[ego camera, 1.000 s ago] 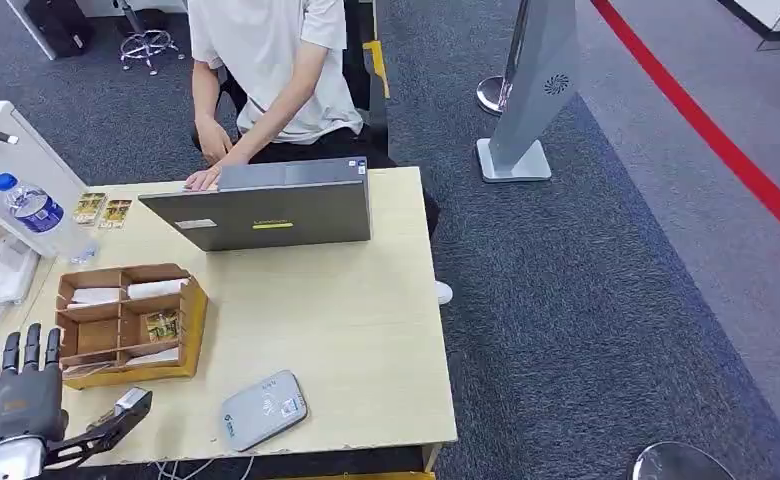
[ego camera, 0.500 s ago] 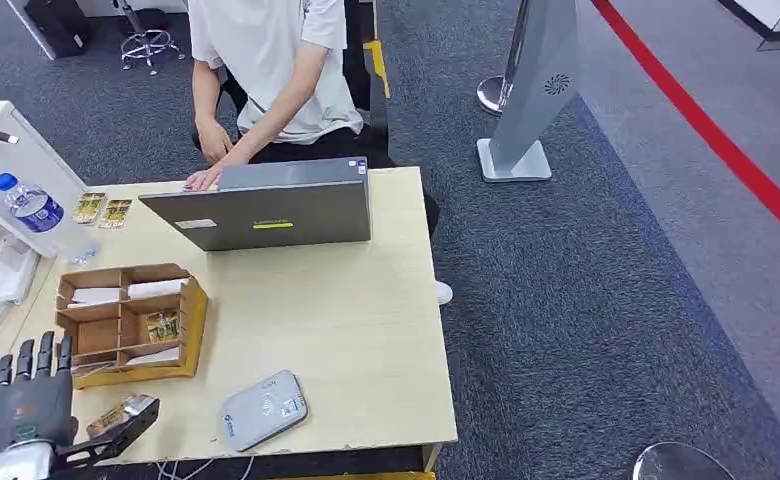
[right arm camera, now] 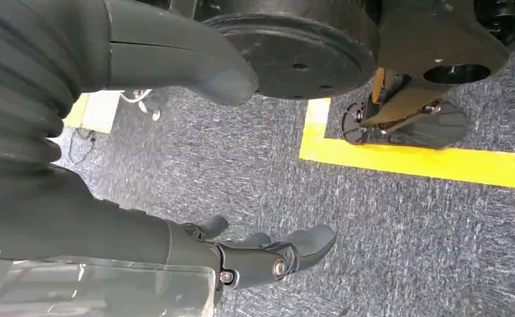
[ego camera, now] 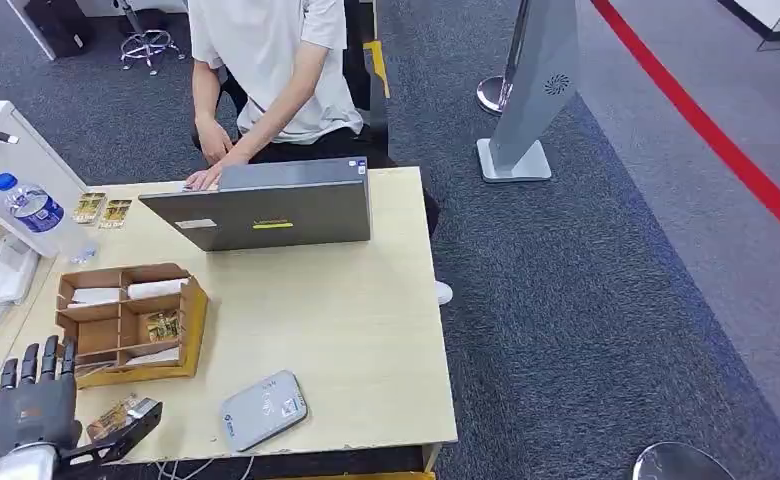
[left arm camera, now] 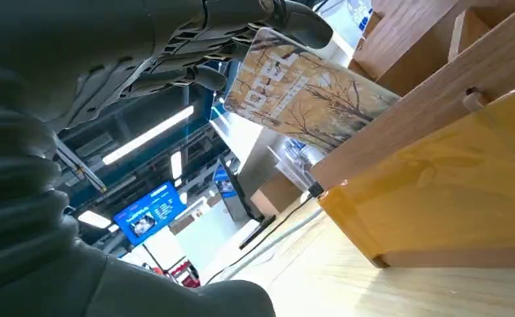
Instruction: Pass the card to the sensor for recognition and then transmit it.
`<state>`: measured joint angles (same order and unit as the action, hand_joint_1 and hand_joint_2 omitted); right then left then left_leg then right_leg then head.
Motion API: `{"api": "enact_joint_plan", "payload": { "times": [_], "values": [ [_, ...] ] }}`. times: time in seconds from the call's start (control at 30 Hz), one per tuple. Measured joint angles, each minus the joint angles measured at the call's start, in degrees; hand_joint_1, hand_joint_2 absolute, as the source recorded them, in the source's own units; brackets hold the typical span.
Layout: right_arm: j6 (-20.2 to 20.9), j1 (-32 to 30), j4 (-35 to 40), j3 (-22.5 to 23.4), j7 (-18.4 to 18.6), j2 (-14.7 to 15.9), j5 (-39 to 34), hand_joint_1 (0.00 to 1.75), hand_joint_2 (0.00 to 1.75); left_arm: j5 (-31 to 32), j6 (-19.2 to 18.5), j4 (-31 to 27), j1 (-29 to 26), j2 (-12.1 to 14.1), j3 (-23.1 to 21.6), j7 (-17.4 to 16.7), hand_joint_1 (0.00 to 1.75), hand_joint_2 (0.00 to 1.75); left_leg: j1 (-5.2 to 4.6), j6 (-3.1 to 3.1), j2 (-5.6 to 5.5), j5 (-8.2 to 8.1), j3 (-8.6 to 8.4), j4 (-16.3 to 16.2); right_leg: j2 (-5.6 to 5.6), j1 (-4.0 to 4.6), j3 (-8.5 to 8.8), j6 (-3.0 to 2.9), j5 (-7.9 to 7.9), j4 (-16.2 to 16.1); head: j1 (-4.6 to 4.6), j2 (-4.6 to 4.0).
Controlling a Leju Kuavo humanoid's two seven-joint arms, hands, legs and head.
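My left hand hovers at the table's front left corner, open, with a yellow-brown picture card on the table by the thumb. The left wrist view shows a card with a tree print, sticking out over the edge of the wooden organizer. The sensor, a flat grey-white pad, lies near the table's front edge, to the right of the card and apart from it. My right hand hangs over the carpet, its fingers apart and holding nothing.
A wooden organizer with cards in its compartments stands just behind my left hand. A grey laptop sits at the table's far side with a person typing behind it. A water bottle and two loose cards lie far left.
My left hand has come down and slightly right toward the table's front edge, holding nothing. The sensor, the organizer and the laptop have not moved.
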<state>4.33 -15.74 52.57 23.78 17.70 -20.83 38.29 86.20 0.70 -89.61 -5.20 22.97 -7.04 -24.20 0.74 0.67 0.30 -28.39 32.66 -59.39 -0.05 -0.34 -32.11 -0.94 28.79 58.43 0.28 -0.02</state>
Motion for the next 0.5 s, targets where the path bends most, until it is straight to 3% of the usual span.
{"api": "enact_joint_plan", "payload": {
  "times": [0.5],
  "values": [
    [-0.02,-0.26,0.31,-0.72,-0.07,-0.02,-0.04,0.00,1.75,0.00,-0.39,0.09,-0.24,-0.57,0.00,-0.02,0.00,1.75,0.00,0.00,0.00,0.00,0.00,0.00,0.00,0.00,0.00,-0.01,0.00,0.00,0.00,0.02]
  ]
}}
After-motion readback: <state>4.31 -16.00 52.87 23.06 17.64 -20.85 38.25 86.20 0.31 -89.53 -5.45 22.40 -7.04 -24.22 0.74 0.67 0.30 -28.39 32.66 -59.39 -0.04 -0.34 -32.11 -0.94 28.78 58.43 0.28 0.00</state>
